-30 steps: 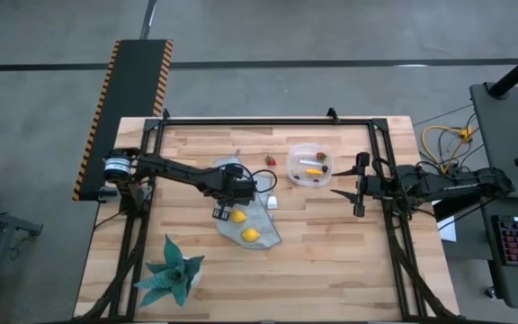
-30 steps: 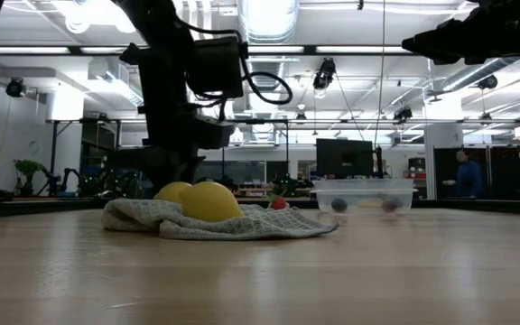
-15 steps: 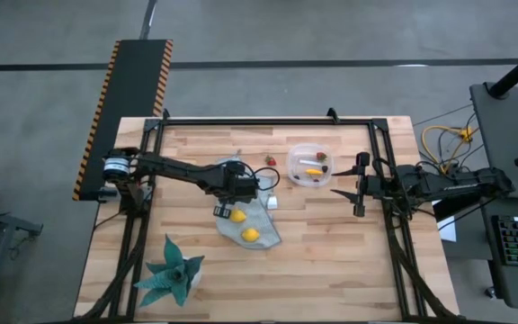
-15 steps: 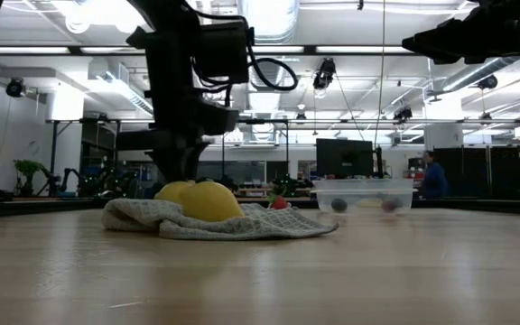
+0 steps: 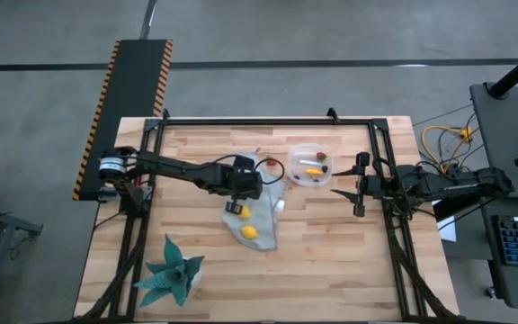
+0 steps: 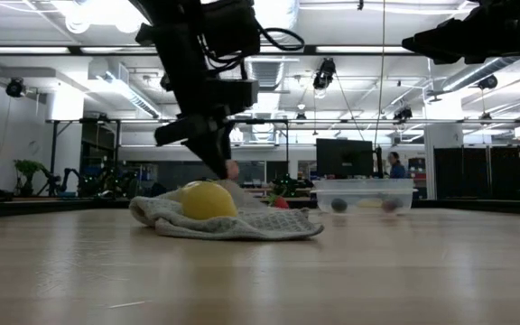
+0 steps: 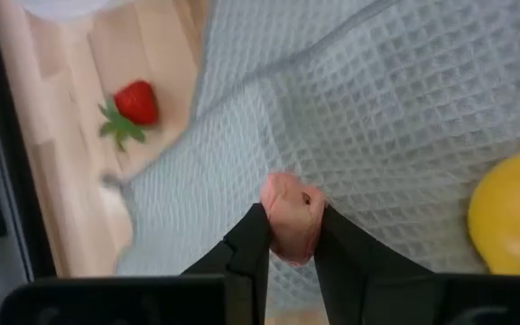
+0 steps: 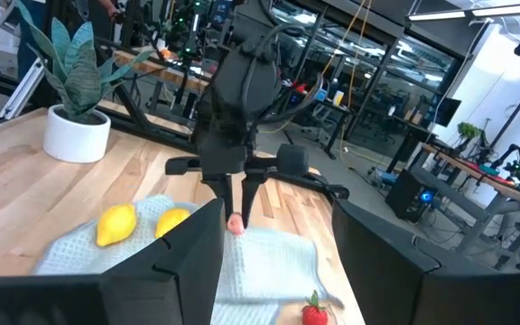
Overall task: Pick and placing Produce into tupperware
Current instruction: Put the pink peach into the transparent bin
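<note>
Pink piece [image 7: 292,217] pinched between left gripper [image 7: 289,236] fingers, held with the cloth [image 5: 261,202] caught at it, pulled up. Two lemons [image 5: 250,232] lie on the cloth; a strawberry [image 7: 137,102] sits on bare table [image 5: 349,261] just past the cloth edge. Tupperware [image 5: 311,165] stands beyond, holding a yellow stick and small pieces. Right gripper [image 5: 360,187] hangs open beside the tupperware, empty.
</note>
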